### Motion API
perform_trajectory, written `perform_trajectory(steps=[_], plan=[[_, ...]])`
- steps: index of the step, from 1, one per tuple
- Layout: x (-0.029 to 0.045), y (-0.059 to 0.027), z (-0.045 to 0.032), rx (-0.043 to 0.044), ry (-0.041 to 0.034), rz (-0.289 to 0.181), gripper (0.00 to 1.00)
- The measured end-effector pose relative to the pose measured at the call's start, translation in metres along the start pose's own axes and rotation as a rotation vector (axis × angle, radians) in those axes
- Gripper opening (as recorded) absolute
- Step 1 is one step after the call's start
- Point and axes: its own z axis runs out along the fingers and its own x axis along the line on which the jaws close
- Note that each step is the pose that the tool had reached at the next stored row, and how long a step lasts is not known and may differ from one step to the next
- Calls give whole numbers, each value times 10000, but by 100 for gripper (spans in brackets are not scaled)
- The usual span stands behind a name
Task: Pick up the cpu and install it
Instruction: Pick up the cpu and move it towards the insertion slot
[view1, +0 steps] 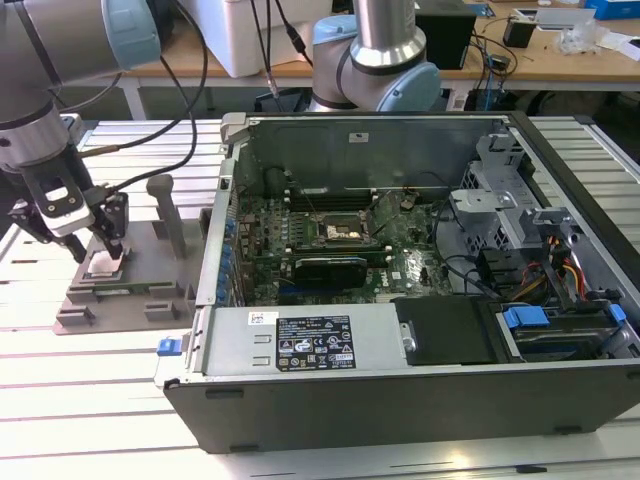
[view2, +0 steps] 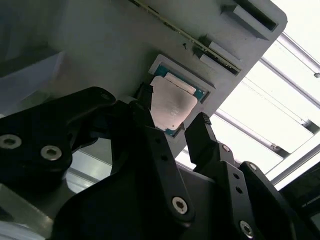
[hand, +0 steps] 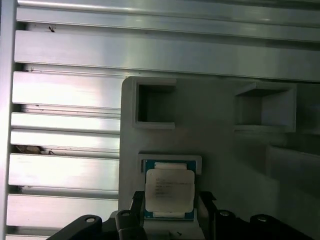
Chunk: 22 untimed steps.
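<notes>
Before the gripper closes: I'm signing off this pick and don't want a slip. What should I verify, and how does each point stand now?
1. The cpu sits flat in its recess on the fixture plate: ok.
2. The gripper is open and straddles the cpu: ok.
3. Both fingers are level with the chip's edges: cannot tell.
4. Nothing lies on the cpu's metal top: ok.
5. The computer case is open from above, with the socket exposed: ok.
6. The socket is empty and ready to receive the chip: cannot tell.
</notes>
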Motion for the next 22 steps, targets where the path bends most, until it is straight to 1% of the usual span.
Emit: perform_trajectory(steps=[3,4,5,7,8,10,11,13,14,20,22], plan=[[-2,0,0,1,1,-2,54],[-2,0,0,0,1,-3,55],[-3,0,1,0,0,-3,62],[-3,-1,1,1,1,-4,62],[-4,-1,3,-19,0,-6,62],[-3,0,25,-173,-12,-1,62],[-2,1,38,-181,-11,-4,62],[-4,1,68,-174,-4,-42,62],[-12,0,102,-134,7,-93,62],[-12,0,183,-130,10,-182,62],[-7,1,192,-131,8,-185,62]])
